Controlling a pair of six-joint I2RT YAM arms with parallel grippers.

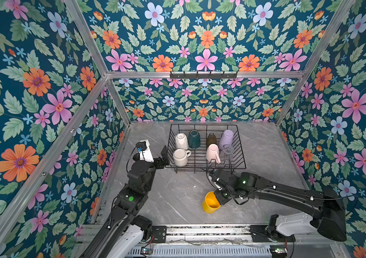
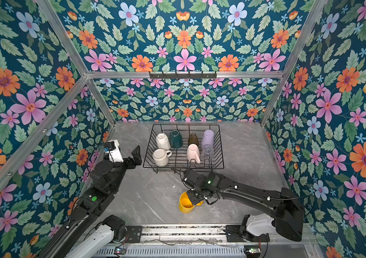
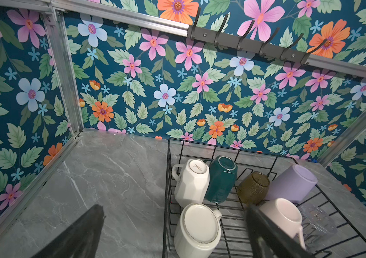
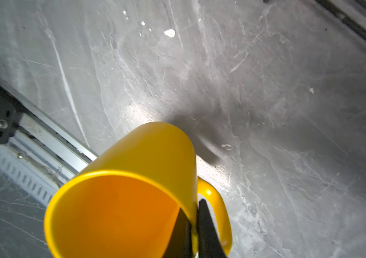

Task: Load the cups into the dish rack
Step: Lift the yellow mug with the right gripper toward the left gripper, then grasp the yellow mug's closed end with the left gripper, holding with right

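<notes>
- Clenched in the right gripper (image 4: 192,207): a glossy yellow ceramic mug (image 4: 144,178), pinched by its wall, with one dark finger inside the mouth and the other outside, just beside the loop handle.
- Seen tilted in both top views (image 1: 210,203), mouth up and towards the right arm, over the grey marble-look tabletop (image 1: 155,201). Near the table's front edge and outside the rectangular black wire dish rack (image 1: 197,156).
- Cannot tell whether the mug's base touches the table.
- Nothing printed on the yellow glaze on the sides shown.
- Left gripper (image 1: 165,157) released, jaws spread wide and holding nothing, just beside the rack's left wall.
- Loaded in the rack's back row, left to right: faceted white mug (image 1: 181,141), dark green mug (image 1: 194,139), dimpled olive-amber glass (image 1: 211,140), lilac tumbler (image 1: 226,138).
- In the front row: round white mug (image 1: 180,157), pale pink mug (image 1: 213,153), clear glass (image 1: 227,152).
- Small dark maker's mark on the upturned base of the faceted white mug (image 3: 196,167) in the left wrist view, too small to read.
- Mounted on the back wall above the table: a black hook rail (image 1: 203,76).
</notes>
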